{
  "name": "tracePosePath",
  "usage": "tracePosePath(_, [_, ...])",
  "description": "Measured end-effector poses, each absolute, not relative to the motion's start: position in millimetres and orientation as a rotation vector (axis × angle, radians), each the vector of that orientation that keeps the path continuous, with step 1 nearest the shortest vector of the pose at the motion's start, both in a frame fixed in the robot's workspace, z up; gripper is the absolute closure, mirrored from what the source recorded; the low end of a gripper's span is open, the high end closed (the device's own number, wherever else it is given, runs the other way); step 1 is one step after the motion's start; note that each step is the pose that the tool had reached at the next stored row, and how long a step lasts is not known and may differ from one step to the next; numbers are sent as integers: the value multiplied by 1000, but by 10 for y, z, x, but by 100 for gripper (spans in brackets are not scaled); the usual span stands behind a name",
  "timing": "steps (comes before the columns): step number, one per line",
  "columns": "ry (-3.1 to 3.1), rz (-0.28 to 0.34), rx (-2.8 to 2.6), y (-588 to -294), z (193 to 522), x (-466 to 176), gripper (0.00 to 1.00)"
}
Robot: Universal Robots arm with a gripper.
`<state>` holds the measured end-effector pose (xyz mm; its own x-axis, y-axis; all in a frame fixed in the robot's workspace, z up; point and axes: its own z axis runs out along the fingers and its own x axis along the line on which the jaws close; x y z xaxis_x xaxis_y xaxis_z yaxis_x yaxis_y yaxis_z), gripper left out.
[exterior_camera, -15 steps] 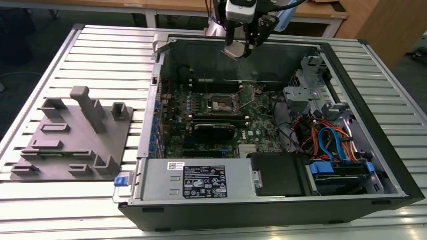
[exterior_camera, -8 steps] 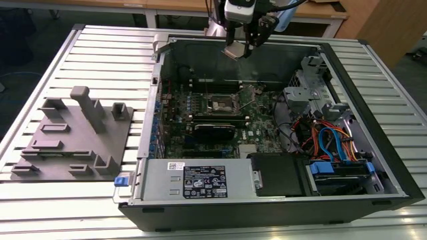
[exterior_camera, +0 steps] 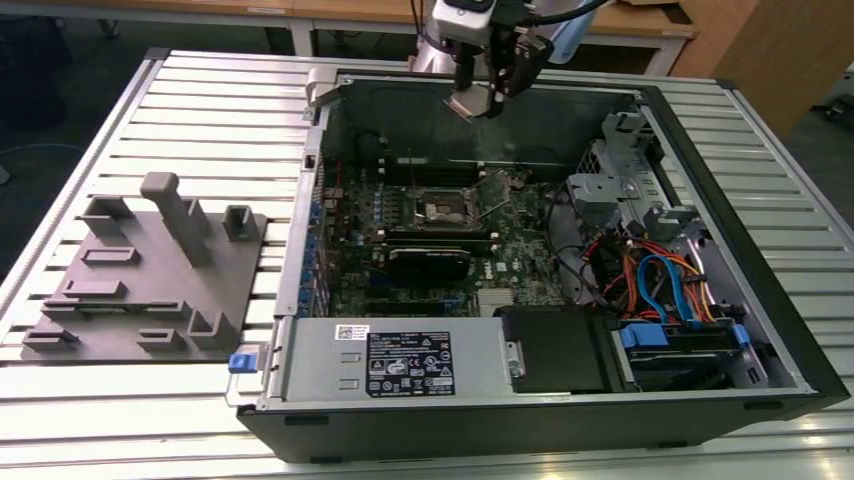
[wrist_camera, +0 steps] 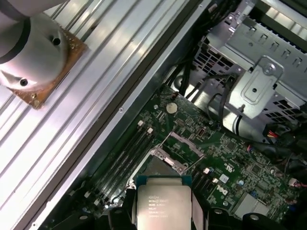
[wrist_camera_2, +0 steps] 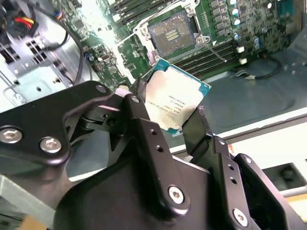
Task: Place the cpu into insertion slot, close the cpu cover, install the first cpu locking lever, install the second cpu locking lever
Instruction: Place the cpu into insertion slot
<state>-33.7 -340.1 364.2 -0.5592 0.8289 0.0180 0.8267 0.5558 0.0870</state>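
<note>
My gripper [exterior_camera: 483, 100] hangs above the far side of the open computer case, shut on the cpu [exterior_camera: 471, 103]. The cpu [wrist_camera_2: 173, 103] is a flat square chip with a silvery top, pinched by its edges between the black fingers [wrist_camera_2: 139, 120]. In the first wrist view the cpu [wrist_camera: 163, 203] shows the same way. Below it on the green motherboard lies the insertion slot [wrist_camera_2: 171, 37], a square socket with a dark centre and silver rim, uncovered. In the exterior view the insertion slot [exterior_camera: 445, 209] sits mid-board, well below the gripper. A thin locking lever [wrist_camera_2: 211, 48] sticks out beside the socket.
Long black memory slots [wrist_camera_2: 144, 9] run beside the socket. A metal drive cage [exterior_camera: 617, 185] and bundled cables [exterior_camera: 654, 270] fill the exterior view's right of the case; the power supply [exterior_camera: 400, 358] is at the front. A grey fixture tray [exterior_camera: 147, 280] sits on the slatted table.
</note>
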Motion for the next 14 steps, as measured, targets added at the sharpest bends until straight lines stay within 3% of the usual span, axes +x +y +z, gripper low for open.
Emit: tracePosePath(14, [2704,132,1540,-3401,3640,-337,46])
